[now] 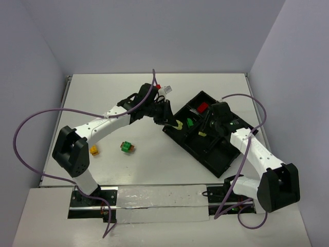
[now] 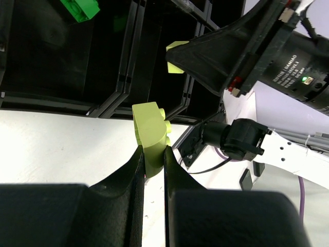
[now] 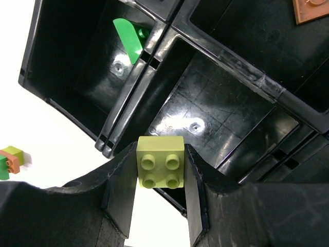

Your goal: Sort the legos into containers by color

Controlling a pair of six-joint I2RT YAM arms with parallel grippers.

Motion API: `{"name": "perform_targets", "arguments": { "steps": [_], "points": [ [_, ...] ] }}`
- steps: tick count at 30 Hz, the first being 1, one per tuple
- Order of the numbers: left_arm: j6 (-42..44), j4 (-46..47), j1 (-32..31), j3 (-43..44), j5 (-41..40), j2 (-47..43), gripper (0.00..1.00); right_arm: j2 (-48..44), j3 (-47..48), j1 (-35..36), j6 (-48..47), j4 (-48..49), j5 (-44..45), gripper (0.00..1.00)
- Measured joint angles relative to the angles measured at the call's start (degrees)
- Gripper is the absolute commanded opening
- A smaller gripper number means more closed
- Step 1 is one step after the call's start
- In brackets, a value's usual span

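Observation:
My left gripper (image 2: 153,154) is shut on a pale yellow-green lego (image 2: 150,131) and holds it at the left rim of the black divided tray (image 1: 221,163). My right gripper (image 3: 160,167) is shut on another pale yellow-green lego (image 3: 160,162), studs toward the camera, over a bare middle compartment (image 3: 216,118). Both grippers show in the top view, left (image 1: 175,122) and right (image 1: 202,134). A green lego (image 1: 189,122) lies in one compartment and a red lego (image 1: 203,107) in another. A yellow lego (image 1: 94,150) and a green and orange-brown stack (image 1: 126,147) lie on the table.
The tray sits tilted at the table's right. The two grippers are close together over its left part. A reddish-brown brick (image 3: 311,9) shows at the top right corner of the right wrist view. Purple cables loop beside both arms.

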Motion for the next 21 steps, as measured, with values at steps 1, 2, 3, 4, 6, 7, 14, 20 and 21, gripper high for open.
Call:
{"name": "perform_targets", "arguments": {
  "steps": [1,2,3,4,6,7,14,20,21],
  "points": [
    [0.02,-0.05,-0.07,0.16,0.00,0.05,0.00,0.02,-0.02,0.00,0.00,0.05,0.11,0.54],
    [0.07,-0.11,-0.12,0.24,0.00,0.09,0.00,0.02,-0.03,0.00,-0.02,0.11,0.23,0.63],
    [0.11,-0.18,-0.17,0.29,0.00,0.16,0.00,0.02,-0.04,0.00,-0.06,0.17,0.34,0.69],
    [0.12,-0.25,-0.22,0.35,0.00,0.26,0.00,0.02,-0.04,0.00,-0.10,0.20,0.46,0.71],
    [0.14,-0.36,-0.34,0.55,-0.04,0.60,0.00,0.02,-0.04,0.00,-0.05,0.22,0.74,0.73],
    [0.15,-0.48,-0.43,0.75,-0.12,0.83,0.00,0.02,-0.04,0.00,-0.04,0.22,0.86,0.73],
    [0.40,-0.78,-1.59,2.81,-0.38,2.55,0.00,-0.74,2.29,0.00,-0.60,-2.62,3.78,0.73],
    [1.53,-2.24,-4.01,10.67,-0.05,9.52,0.00,-6.60,10.45,-0.95,-1.29,-7.08,10.58,0.73],
    [1.58,-2.08,-4.55,11.85,0.30,10.98,0.00,-8.02,11.84,-1.26,-1.26,-7.30,11.74,0.73]
  ]
}}
